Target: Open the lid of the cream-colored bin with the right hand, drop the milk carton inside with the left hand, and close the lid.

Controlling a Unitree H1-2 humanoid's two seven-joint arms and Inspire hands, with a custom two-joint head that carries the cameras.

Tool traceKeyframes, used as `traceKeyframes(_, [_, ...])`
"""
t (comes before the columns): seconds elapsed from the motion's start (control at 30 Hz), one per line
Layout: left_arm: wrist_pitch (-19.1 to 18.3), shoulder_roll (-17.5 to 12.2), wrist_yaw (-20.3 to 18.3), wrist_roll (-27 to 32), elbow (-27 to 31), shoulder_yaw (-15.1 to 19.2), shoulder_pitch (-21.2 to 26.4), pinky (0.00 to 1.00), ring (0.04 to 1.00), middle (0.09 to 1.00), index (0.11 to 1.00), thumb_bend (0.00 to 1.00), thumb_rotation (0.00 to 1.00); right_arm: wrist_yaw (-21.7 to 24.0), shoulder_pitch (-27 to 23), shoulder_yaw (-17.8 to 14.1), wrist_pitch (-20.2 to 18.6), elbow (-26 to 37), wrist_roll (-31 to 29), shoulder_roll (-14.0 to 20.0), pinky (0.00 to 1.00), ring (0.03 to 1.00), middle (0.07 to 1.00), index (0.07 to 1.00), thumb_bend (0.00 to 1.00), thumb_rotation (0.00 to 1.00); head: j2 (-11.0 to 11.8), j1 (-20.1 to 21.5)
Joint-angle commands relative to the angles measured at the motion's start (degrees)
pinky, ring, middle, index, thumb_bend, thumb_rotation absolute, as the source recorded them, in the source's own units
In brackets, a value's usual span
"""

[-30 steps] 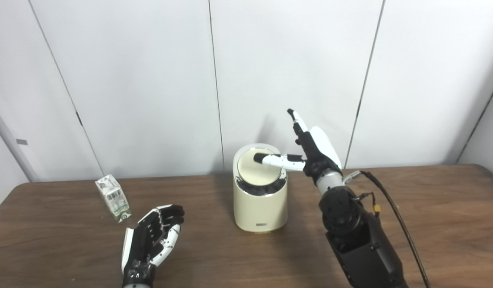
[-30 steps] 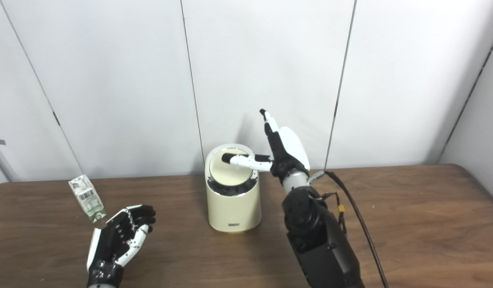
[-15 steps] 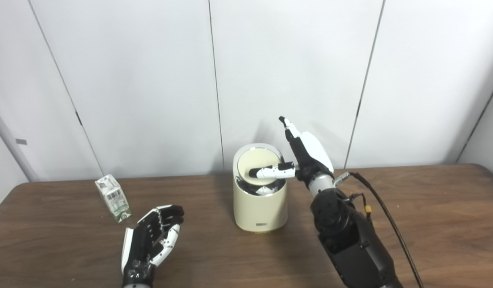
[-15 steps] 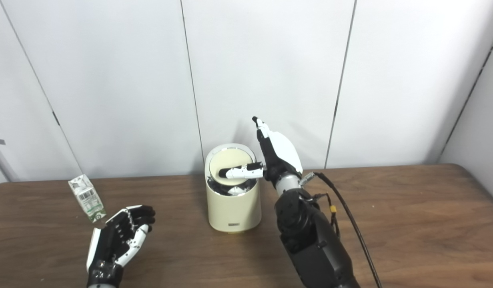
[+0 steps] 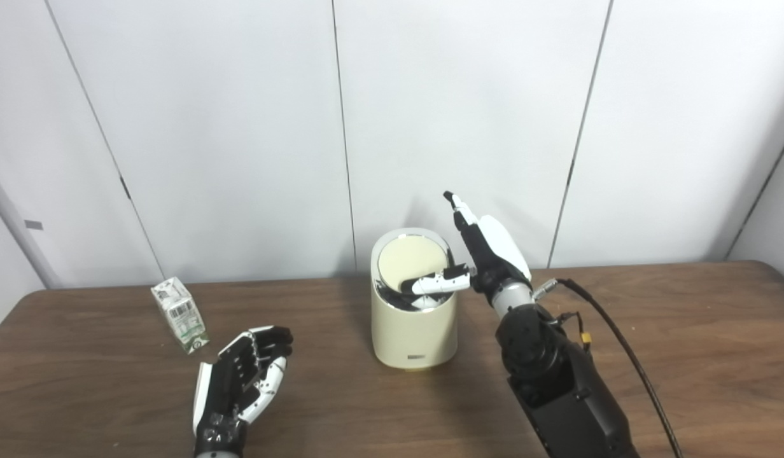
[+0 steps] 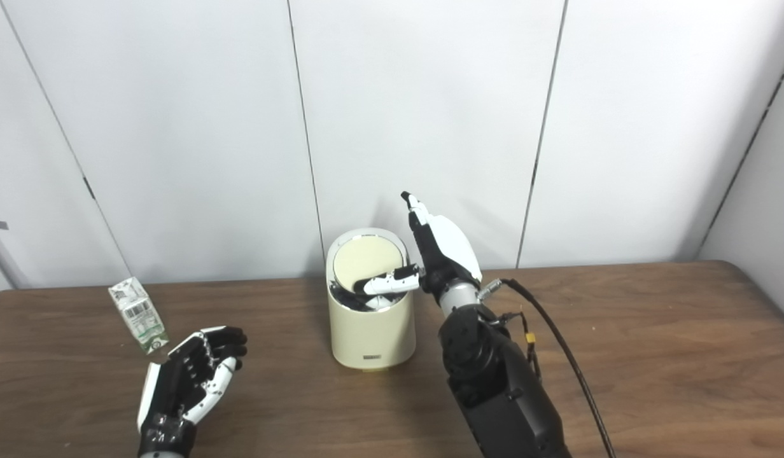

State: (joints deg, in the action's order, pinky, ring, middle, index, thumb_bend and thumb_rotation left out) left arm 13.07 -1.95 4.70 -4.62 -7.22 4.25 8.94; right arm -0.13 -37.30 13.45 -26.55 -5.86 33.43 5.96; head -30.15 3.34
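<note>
The right hand has dropped and drawn in toward the bin over the last second: its thumb, which lay across the lid, now reaches down at the front of the opening, over the dark gap below the lid's lower edge. The lid has tipped further back, its cream face turned more toward the camera and the gap wider. The hand grips nothing; its fingers stand spread and upright just right of the bin. The lid appears to be a swing type, opened by pressing, and looks open enough only while the thumb holds it. The carton stands untouched at the left of the bench, well apart from the bin. The left hand rests released, empty, near the carton, unmoved. Judgement: opening nearly complete; pickup not yet begun.
</note>
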Motion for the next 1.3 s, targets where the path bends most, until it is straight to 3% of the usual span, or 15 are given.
traceKeyframes(0.0, [0.56,0.08,0.17,-0.07,0.61,-0.33,-1.39,0.57,0.624,0.639,0.631,0.24,0.19,-0.50,-2.32,-0.68,0.50,1.25,0.83,1.15,0.87,0.976,1.000,1.000,0.78,0.15,-0.12,0.04])
traceKeyframes(0.8, [-1.34,-0.08,-0.05,-0.57,3.34,-0.90,-2.54,0.57,0.624,0.642,0.635,0.25,0.23,0.41,-0.95,-3.38,-0.33,-3.24,2.02,-0.16,0.81,0.949,1.000,0.987,0.54,0.16,-1.17,-0.37])
traceKeyframes(0.93, [-1.15,-0.10,-0.19,-0.32,3.11,-0.95,-2.44,0.57,0.620,0.639,0.635,0.24,0.21,-0.01,-0.81,-3.48,-0.13,-3.46,0.45,-0.20,0.84,0.961,1.000,0.987,0.52,0.17,-0.86,-0.39])
traceKeyframes(0.97, [-1.03,-0.15,-0.20,-0.41,3.06,-0.99,-2.42,0.57,0.620,0.640,0.636,0.24,0.21,0.01,-0.66,-3.63,0.04,-3.18,-0.14,-0.27,0.84,0.960,1.000,0.985,0.56,0.20,-0.85,-0.35])
traceKeyframes(1.1, [-0.97,-0.23,-0.12,-0.39,2.86,-0.92,-2.35,0.58,0.627,0.646,0.637,0.24,0.20,0.95,0.19,-3.51,1.07,-1.01,-2.05,0.13,0.79,0.919,0.978,0.979,0.82,0.56,-0.89,-0.14])
traceKeyframes(1.13, [-1.26,-0.18,-0.13,-0.29,2.98,-0.89,-2.34,0.58,0.628,0.646,0.637,0.24,0.21,1.58,0.42,-3.49,1.79,-0.54,-2.89,0.39,0.79,0.916,0.976,0.979,0.83,0.58,-0.84,-0.12])
traceKeyframes(1.27, [-1.12,-0.22,-0.11,-0.42,2.80,-0.96,-2.29,0.57,0.627,0.644,0.635,0.24,0.20,10.27,1.24,-3.76,3.97,1.64,-11.24,3.01,0.84,0.942,0.983,0.998,0.94,0.78,-0.78,-0.20])
